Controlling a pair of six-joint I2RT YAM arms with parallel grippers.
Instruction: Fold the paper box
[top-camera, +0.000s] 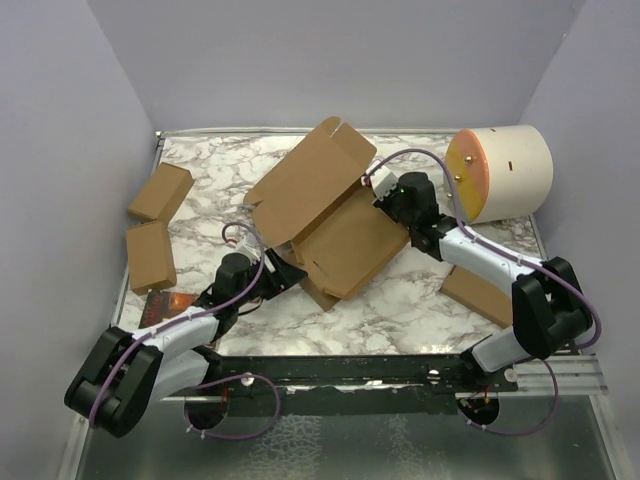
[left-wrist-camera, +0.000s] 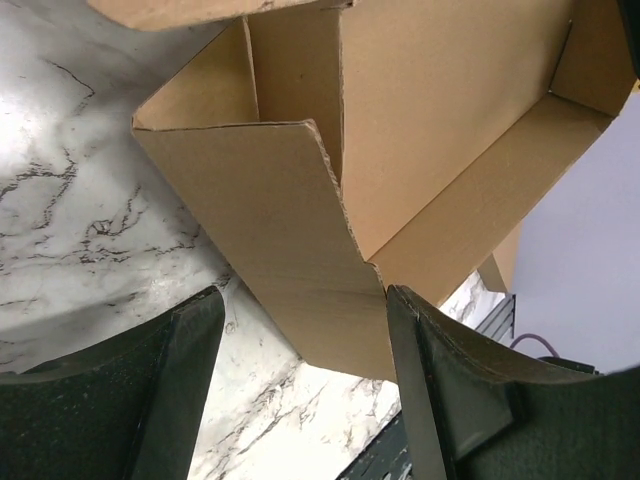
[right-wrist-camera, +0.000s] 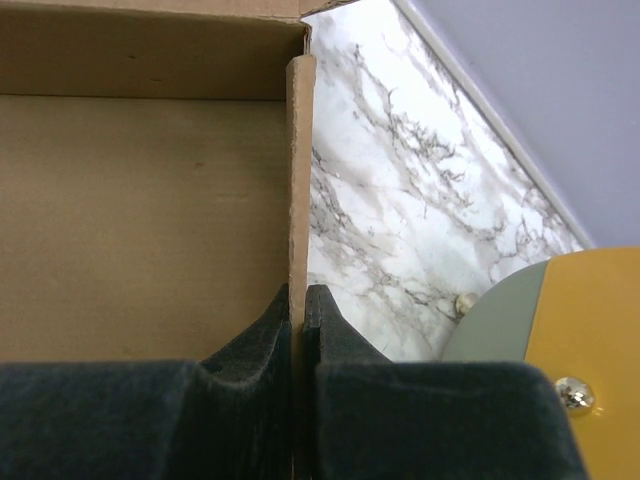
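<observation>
the paper box (top-camera: 345, 240), one plain brown corrugated cardboard mailer, lies in the middle of the white marble-patterned surface (top-camera: 400, 300), turned askew to its edges. its tray is down and its lid is raised toward the far left.

the box sits between the two arms, and the next fold depends on that. the right fingers (right-wrist-camera: 250, 345) are pressed together on the top edge of a thin upright side wall (right-wrist-camera: 300, 180) at the far-right end, with the tray's inside to their left. the left fingers (left-wrist-camera: 185, 380) stand apart at the near-left corner. a loose cardboard flap (left-wrist-camera: 290, 230) hangs down between them, and the open tray is just beyond. i judge the left arm nearer to the unfolded flap, so it looks best placed to tuck the flap in while the right holds the box steady.

counted: one paper box, two arms, and three smaller plain brown rectangular cardboard boxes, of which two (top-camera: 160, 192) (top-camera: 150, 255) are at the left and one (top-camera: 478, 295) is at the right, partly under the right arm. there is also one cream cylinder with an orange end (top-camera: 505, 172), lying on its side at the far right.
</observation>
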